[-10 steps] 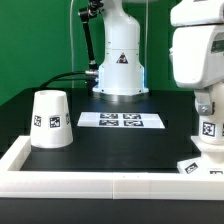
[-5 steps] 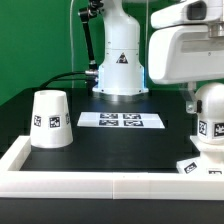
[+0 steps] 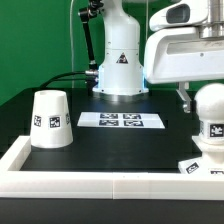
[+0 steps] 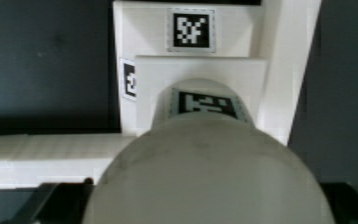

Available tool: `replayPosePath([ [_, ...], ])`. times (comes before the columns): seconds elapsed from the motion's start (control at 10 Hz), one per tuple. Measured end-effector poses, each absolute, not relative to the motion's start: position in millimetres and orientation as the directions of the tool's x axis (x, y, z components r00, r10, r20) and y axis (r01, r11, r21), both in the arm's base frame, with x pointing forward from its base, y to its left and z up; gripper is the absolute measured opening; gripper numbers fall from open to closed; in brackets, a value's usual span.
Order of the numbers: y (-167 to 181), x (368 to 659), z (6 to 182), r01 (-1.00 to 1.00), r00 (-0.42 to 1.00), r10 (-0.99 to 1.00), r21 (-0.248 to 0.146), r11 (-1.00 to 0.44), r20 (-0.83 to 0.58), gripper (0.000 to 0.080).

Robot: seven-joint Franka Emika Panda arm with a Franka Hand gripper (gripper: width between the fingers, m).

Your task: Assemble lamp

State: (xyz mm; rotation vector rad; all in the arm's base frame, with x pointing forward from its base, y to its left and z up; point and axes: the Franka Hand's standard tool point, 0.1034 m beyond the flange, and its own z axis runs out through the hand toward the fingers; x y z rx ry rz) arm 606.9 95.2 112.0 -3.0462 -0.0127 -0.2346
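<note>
At the exterior view's left, the shade (image 3: 50,118) stands alone on the black bench (image 3: 95,145), wide end down, with a tag facing the near side. It is untouched and right beside the left end of the white rail. A raised white rail (image 3: 100,186) runs along the near edge. In the middle the marker board (image 3: 120,120) lies flat, and my arm's pedestal (image 3: 118,62) sits just beyond it on the far side.

The work is at the exterior view's right. The bulb (image 3: 213,118) stands upright on the base (image 3: 192,165), which rests close to the near rail. My hand (image 4: 204,200) is right over the bulb. In the wrist view the fingers (image 4: 60,202) are spread to either side of its rounded top and seem to press on it, so I take my hand to be closed on it and holding it.

I judge the bulb step to be in hand or just finishing. I cannot tell from here whether the bulb is fully seated in the base. If it is not, I must turn it further. If it is, I must let go, lift straight up clear of the bulb, cross to the shade, grip it without tipping it, and lower it squarely over the bulb.
</note>
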Motion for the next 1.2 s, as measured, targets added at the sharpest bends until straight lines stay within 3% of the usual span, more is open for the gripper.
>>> replayPosePath([
  [0.3,93.6,607.3,112.6,-0.176,0.972,-0.191,-0.114,-0.978,0.135,0.0580],
  [0.5,94.8,603.1,112.0,-0.457,0.877,-0.473,-0.164,-0.874,0.078,0.0580],
  [0.8,98.9,599.3,111.7,-0.691,0.714,-0.700,-0.182,-0.699,-0.023,0.0580],
  [1.2,101.9,599.5,111.5,-0.892,0.442,-0.886,-0.169,-0.418,-0.138,0.0580],
])
